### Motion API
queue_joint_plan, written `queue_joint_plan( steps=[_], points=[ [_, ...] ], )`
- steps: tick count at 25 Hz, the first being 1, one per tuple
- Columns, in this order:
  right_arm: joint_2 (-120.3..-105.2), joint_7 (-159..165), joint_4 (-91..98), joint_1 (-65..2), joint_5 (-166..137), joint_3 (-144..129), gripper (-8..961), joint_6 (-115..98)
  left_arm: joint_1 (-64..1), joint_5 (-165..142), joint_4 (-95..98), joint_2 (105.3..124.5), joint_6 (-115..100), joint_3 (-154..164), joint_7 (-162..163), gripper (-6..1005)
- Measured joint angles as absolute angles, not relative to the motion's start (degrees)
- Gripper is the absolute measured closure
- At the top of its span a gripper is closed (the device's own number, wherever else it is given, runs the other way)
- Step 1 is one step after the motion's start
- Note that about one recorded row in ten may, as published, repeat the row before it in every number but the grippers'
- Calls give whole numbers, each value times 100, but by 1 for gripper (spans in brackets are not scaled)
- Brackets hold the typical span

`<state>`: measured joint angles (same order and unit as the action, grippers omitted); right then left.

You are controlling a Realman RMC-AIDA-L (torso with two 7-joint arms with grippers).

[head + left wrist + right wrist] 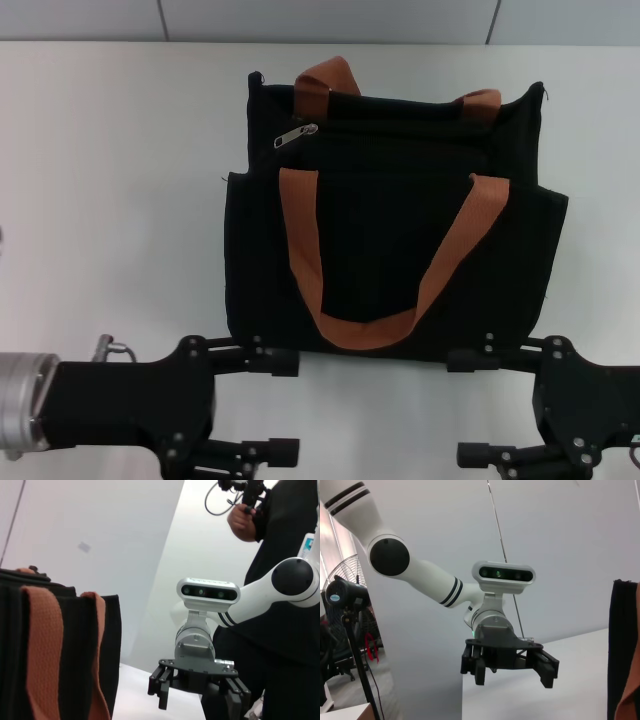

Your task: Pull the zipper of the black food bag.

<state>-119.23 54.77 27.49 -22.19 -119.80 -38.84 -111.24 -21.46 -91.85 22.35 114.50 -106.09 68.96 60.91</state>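
The black food bag (390,250) sits on the white table (110,200), its front pocket panel and two orange-brown handles (300,240) facing me. The zipper pull (296,135), small and silver, lies at the left end of the top zip line. My left gripper (295,407) is open at the near left, just in front of the bag's lower edge. My right gripper (455,408) is open at the near right, facing the left one. The left wrist view shows the bag's side (70,645) and the right gripper (199,697). The right wrist view shows the left gripper (511,672) and the bag's edge (622,645).
A person in black (280,580) stands beyond the right arm, holding a camera rig. A fan and a stand (345,595) are off the table on the left arm's side. The table's far edge (120,42) meets a grey wall.
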Motion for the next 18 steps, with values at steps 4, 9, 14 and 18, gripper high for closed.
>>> queue_joint_plan(
  steps=[4, 9, 14, 18],
  points=[
    [-11926, 5474, 2720, -2248, -11980, -3891, 133, -11070, -1980, -9215, 2258, 11320, -10804, 6712, 6086, 196],
    [-11927, 5471, 2716, -2251, -11979, -3893, 133, -11065, -1920, -9218, 2266, 11280, -10867, 6693, 6029, 204],
    [-11927, 5467, 2715, -2228, -11979, -3885, 133, -11066, -1916, -9220, 2275, 11276, -10872, 6689, 6007, 212],
    [-11927, 5454, 2716, -2204, -11951, -3848, 134, -11065, -1918, -9177, 2276, 11293, -10943, 6307, 5935, 218]
  ],
)
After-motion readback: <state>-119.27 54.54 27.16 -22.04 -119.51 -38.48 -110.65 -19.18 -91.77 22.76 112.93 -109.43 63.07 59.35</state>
